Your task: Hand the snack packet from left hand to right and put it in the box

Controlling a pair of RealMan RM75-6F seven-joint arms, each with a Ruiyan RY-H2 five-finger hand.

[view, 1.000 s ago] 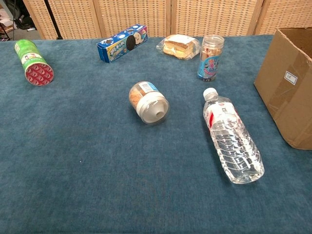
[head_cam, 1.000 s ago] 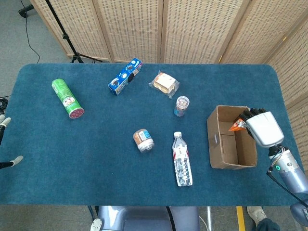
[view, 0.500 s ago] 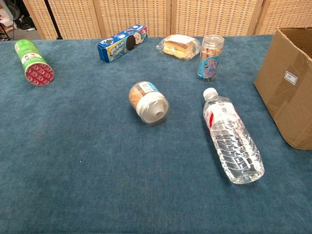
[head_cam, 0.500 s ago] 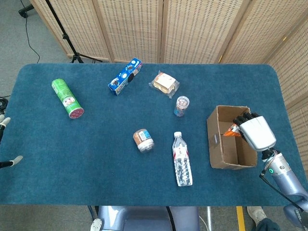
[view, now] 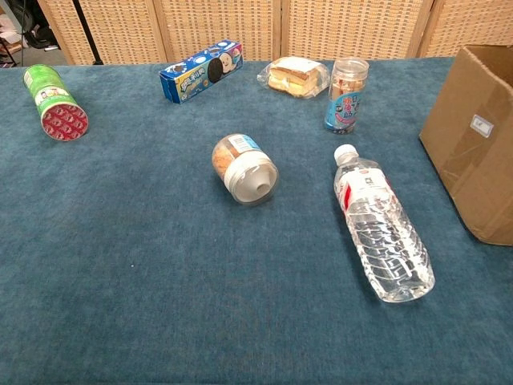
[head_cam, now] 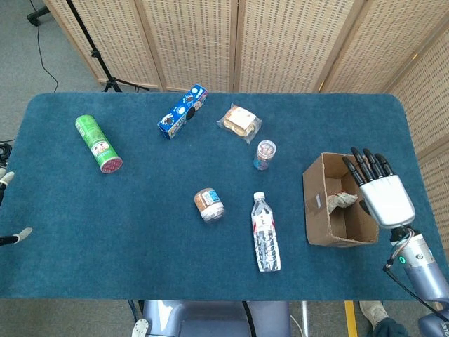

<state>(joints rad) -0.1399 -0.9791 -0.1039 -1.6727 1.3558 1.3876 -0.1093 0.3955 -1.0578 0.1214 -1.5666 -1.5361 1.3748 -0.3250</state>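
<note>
So the snack packet point(head_cam: 342, 202) is lying crumpled inside the box point(head_cam: 317, 210), which sits near the right edge of the table point(head_cam: 140, 232). The right hand point(head_cam: 379, 189) hovers over the box's right wall, fingers straight and spread, holding nothing. The packet lies just left of its palm. The left hand point(head_cam: 8, 203) is barely visible past the far left edge, open and empty. Looks basically done to me.

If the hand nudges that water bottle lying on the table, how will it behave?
The water bottle lies on its side, so it would probably roll sideways rather than slide. It looks full and clear, so likely heavy for its size. The ribbed thin plastic may dent slightly under the fingers.
</note>
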